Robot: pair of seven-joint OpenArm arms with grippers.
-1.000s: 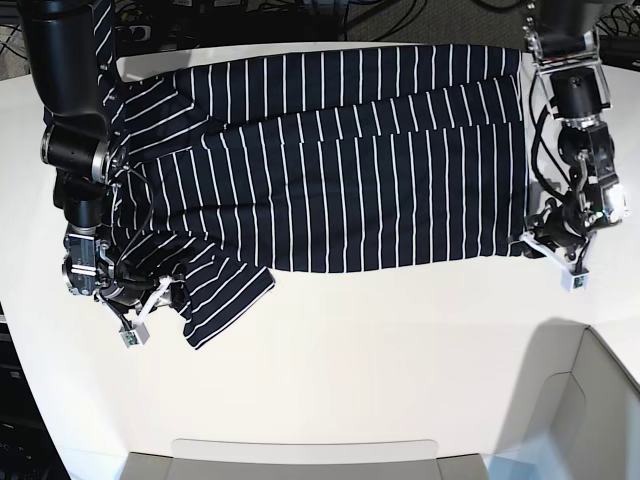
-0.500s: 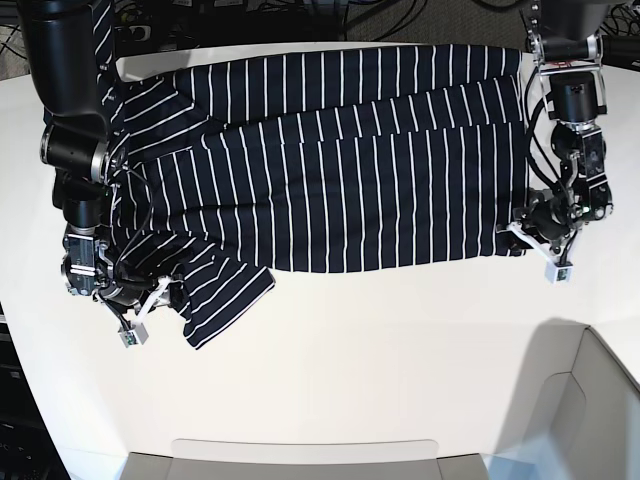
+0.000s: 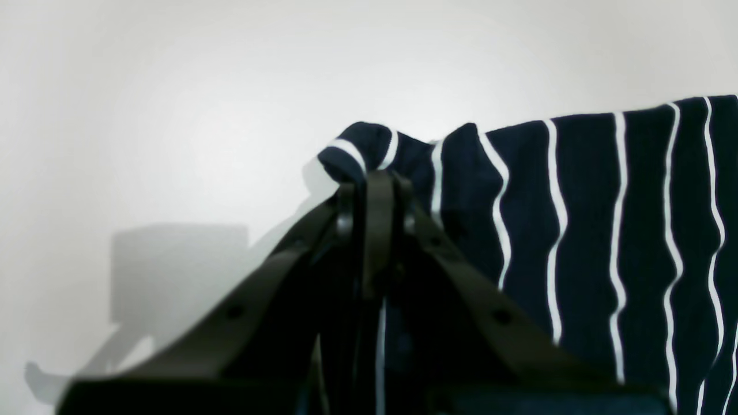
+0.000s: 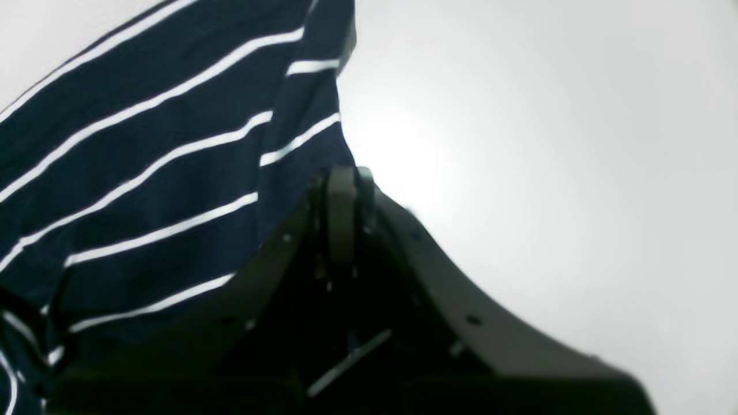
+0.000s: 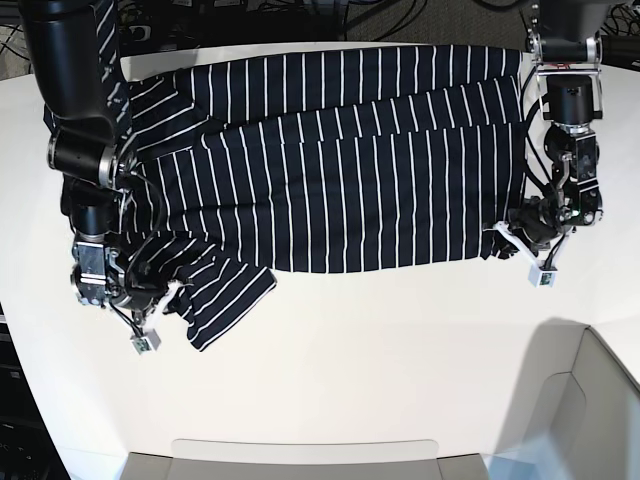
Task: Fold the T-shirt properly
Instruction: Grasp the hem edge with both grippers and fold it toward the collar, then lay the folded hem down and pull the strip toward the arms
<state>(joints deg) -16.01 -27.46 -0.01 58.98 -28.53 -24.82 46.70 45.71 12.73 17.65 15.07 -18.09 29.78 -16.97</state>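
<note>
1. Since a second ago the right gripper has slid in over the cloth and both have closed; the shirt body hasn't shifted.
2. We see the left gripper (image 3: 377, 178) pinching the sleeve edge of the T-shirt (image 5: 340, 160), which lies spread on the white table (image 5: 380, 360).
3. Right gripper (image 4: 343, 173) jaws are clenched at the hem corner; whether cloth sits between them, we can't tell.
4. Risk: thin left pinch slips on lifting.
5. Risk: right comes up empty, fold skews.
</note>
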